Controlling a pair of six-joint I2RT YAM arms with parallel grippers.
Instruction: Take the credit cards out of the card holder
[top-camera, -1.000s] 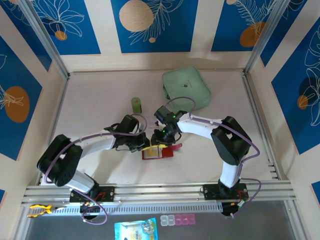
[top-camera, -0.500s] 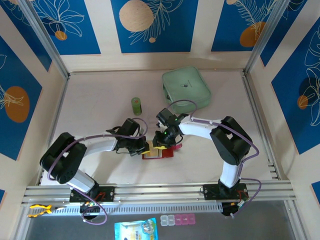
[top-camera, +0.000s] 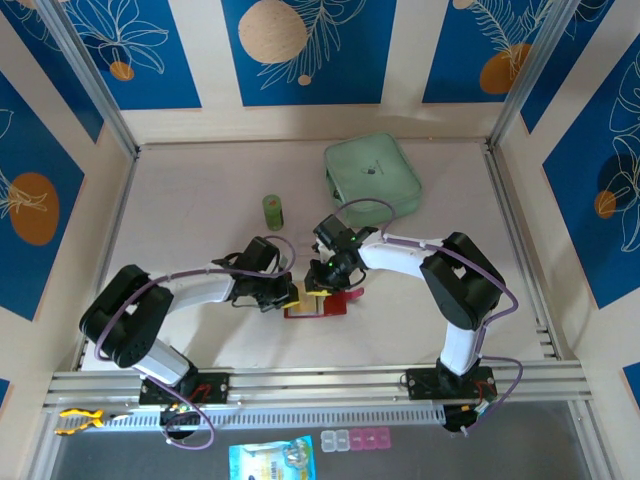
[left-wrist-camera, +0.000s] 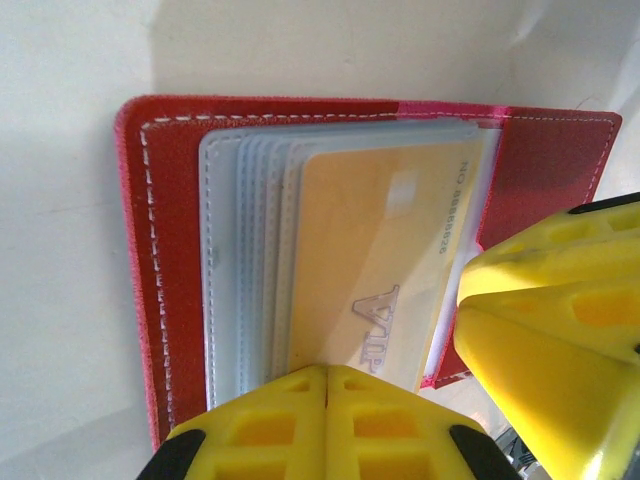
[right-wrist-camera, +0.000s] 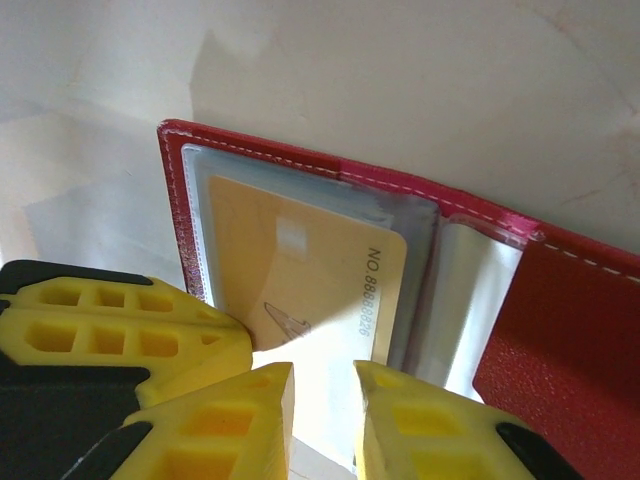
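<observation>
Left wrist | card holder (left-wrist-camera: 165, 280) open | credit card (left-wrist-camera: 370, 250) inside sleeve (left-wrist-camera: 225, 260)

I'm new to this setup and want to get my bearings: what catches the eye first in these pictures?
The open red card holder lies at the centre of the top view, its clear sleeves fanned out and a tan card marked VIP on top. Both yellow-fingered grippers crowd its edge: the left gripper with fingers pressed together, the right gripper with a narrow gap. Farther back lies a mint-green pouch.
</observation>
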